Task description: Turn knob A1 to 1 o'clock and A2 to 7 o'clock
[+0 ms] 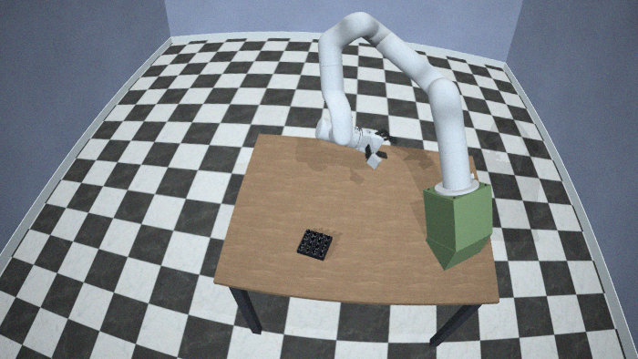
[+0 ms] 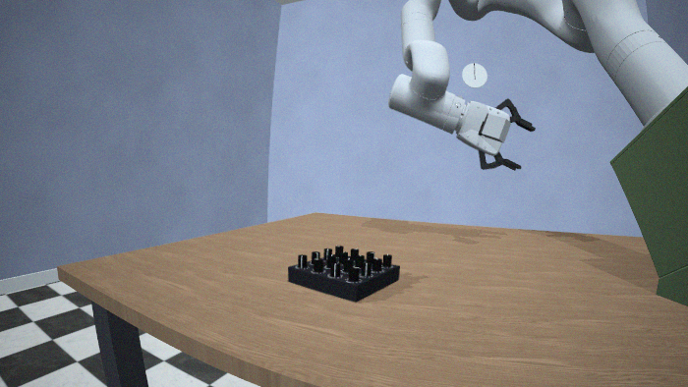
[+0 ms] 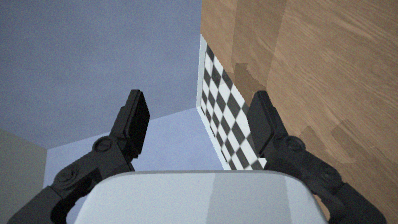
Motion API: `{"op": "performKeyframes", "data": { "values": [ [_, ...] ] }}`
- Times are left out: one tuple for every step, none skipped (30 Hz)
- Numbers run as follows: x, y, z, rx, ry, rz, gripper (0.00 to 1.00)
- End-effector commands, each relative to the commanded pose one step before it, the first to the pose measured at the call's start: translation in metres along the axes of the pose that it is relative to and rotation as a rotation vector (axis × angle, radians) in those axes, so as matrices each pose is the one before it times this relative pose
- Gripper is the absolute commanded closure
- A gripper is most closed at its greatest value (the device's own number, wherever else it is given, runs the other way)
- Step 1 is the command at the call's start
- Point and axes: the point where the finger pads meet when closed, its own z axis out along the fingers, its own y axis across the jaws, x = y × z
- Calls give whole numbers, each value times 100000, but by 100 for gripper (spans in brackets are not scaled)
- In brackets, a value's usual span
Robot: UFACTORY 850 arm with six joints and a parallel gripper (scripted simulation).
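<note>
The black knob box [image 1: 314, 245] [image 2: 321, 285] stands flat on the table [image 1: 387, 255] [image 2: 442, 314], with several upright black knobs in a grid on its top. White lines show on some knobs, but they are too small to tell which mark each points at. The socket, the printed names and so which knobs are A1 and A2 cannot be made out. My gripper [image 2: 527, 148] [image 3: 198, 103] is open and empty. It is high above the far part of the table, well away from the box, and points sideways. The box is not in the wrist view.
The green pedestal [image 1: 471, 219] [image 2: 654, 206] with the arm's base stands at the table's right side. The white arm [image 1: 334, 77] arches over the far side of the table. A round white disc [image 2: 475, 76] shows against the wall behind the arm.
</note>
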Motion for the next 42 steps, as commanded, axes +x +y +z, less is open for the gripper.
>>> {"op": "performKeyframes", "data": {
  "values": [
    [-11, -9, -33, -50, -13, 24, 0],
    [0, 0, 0, 0, 0, 0, 0],
    [-12, -6, -29, -46, -17, 34, 0],
    [2, 9, -5, -33, -16, 60, 0],
    [5, 23, -14, -86, -42, 159, 0],
    [10, 44, -27, -162, -78, 300, 0],
    [16, 70, -43, -259, -124, 478, 0],
    [24, 101, -62, -374, -176, 689, 0],
    [33, 137, -83, -507, -231, 928, 0],
    [45, 176, -107, -655, -288, 1191, 0],
    [59, 217, -133, -817, -343, 1474, 0],
    [77, 261, -160, -991, -393, 1772, 0],
    [98, 307, -189, -1176, -433, 2081, 0],
    [123, 353, -219, -1370, -460, 2397, 0],
    [153, 399, -249, -1571, -471, 2716, 0],
    [189, 444, -280, -1776, -462, 3035, 0],
    [231, 486, -311, -1984, -430, 3351, 0],
    [0, 0, 0, 0, 0, 0, 0],
    [0, 0, 0, 0, 0, 0, 0],
    [279, 526, -342, -2190, -371, 3661, 0],
    [333, 562, -372, -2390, -284, 3960, 0],
    [297, 449, -303, -1955, -140, 3218, 0],
    [101, 142, -96, -627, -27, 1029, 0],
    [327, 439, -305, -1964, -30, 3221, 0],
    [140, 174, -122, -794, 12, 1300, 0],
    [379, 450, -324, -2078, 95, 3403, 0],
    [162, 177, -130, -838, 65, 1373, 0],
    [432, 451, -340, -2163, 240, 3553, 0],
    [187, 180, -139, -886, 129, 1460, 0],
    [433, 397, -315, -1982, 353, 3281, 0],
    [270, 228, -187, -1171, 251, 1950, 0],
    [404, 322, -272, -1688, 420, 2830, 0],
    [358, 265, -232, -1427, 410, 2414, 0],
    [372, 257, -234, -1423, 460, 2430, 0],
    [0, 0, 0, 0, 0, 0, 0],
    [0, 0, 0, 0, 0, 0, 0],
    [899, 568, -555, -3254, 1256, 5657, 0],
    [573, 308, -330, -1902, 875, 3392, 0],
    [8, 4, -5, -26, 13, 47, 0],
    [694, 332, -388, -2168, 1136, 3961, 0],
    [346, 145, -185, -1023, 591, 1910, 0],
    [503, 195, -265, -1428, 888, 2718, 0]
  ]
}}
